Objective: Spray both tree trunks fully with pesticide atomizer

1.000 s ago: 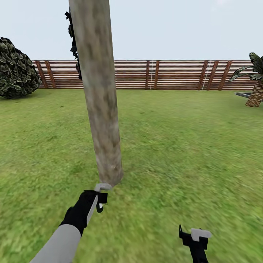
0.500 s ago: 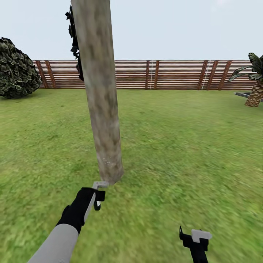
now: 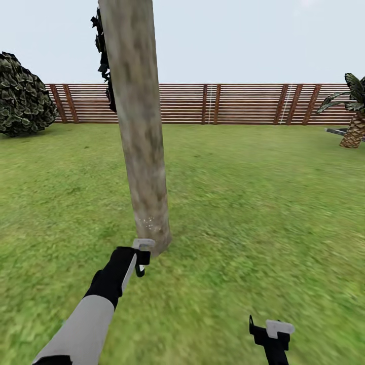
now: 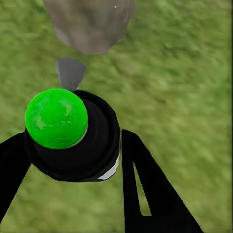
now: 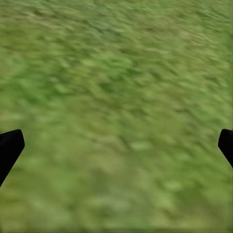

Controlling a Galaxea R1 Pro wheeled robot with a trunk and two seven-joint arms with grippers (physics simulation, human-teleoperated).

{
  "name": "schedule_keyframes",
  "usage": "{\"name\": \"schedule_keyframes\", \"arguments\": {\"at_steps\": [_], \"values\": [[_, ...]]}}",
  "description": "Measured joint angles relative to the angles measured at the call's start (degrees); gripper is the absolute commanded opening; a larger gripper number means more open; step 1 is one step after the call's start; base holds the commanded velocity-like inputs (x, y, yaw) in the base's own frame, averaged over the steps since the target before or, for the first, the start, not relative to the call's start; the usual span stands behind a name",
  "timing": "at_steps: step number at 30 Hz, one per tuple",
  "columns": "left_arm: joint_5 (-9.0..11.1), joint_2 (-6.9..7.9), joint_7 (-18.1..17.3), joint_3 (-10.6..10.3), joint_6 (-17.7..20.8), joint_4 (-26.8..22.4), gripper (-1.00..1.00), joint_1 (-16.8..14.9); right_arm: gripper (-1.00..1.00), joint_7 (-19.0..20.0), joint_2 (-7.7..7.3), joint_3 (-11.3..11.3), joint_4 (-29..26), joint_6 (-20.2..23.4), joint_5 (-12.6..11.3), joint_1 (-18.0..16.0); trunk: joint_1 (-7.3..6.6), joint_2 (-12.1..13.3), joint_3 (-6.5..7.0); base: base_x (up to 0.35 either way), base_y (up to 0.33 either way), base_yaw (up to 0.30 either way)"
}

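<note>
Looking down from the head camera, we see the thick, pale beige-grey mottled tree trunk rising, slightly leaning, out of the green grass lawn. Our left gripper sits low at the foot of that trunk, just short of its base, and it holds the pesticide atomizer, of which a small grey tip shows pointing at the bark. Behind the trunk runs the brown horizontal-slat wooden fence. A dark, rounded leafy bush stands well to the left of the trunk, by the fence, and a short palm with a woven brown stump stands far to its right. Our right gripper hangs low over bare grass, well to the right of the trunk.

In the left wrist camera, the atomizer is a black round body with a bright green ball-shaped cap, and its grey nozzle aims at the base of the trunk close ahead. The black fingers of the left gripper are pinched against either side of the atomizer's body.

In the right wrist camera, the black fingertips of our right gripper stand spread wide apart with nothing between them, over blurred grass.
</note>
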Motion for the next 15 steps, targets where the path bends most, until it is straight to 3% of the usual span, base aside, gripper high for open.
{"name": "schedule_keyframes", "arguments": {"at_steps": [3,7,8,10,13,15], "values": [[-0.3,0.53,-0.1,0.2,0.1,-0.3,-1.0,-0.1,1.0,0.0,0.0,0.0,0.0,0.0,0.0,0.0,0.0,0.0,0.0,0.0,0.0,0.0],[-0.5,5.0,-0.4,0.6,0.1,-0.7,-1.0,-0.5,1.0,0.0,0.0,0.0,0.0,0.0,0.0,0.0,0.0,0.0,0.0,0.0,0.0,0.0],[-0.1,5.2,-0.6,0.6,0.1,-0.7,-1.0,-0.5,1.0,0.0,0.0,0.0,0.0,0.0,0.0,0.0,0.0,0.0,0.0,0.0,0.0,0.0],[0.1,5.03,-0.7,0.4,0.1,-0.7,-1.0,-0.5,1.0,0.0,0.0,0.0,0.0,0.0,0.0,0.0,0.0,0.0,0.0,0.0,0.0,0.0],[0.5,1.65,-0.7,0.1,0.1,-0.8,-1.0,-0.4,1.0,0.0,0.0,0.0,0.0,0.0,0.0,0.0,0.0,0.0,0.0,0.0,0.0,0.0],[0.0,0.85,-0.7,0.0,0.1,-0.8,-1.0,-0.5,1.0,0.0,0.0,0.0,0.0,0.0,0.0,0.0,0.0,0.0,0.0,0.0,0.0,0.0]]}}
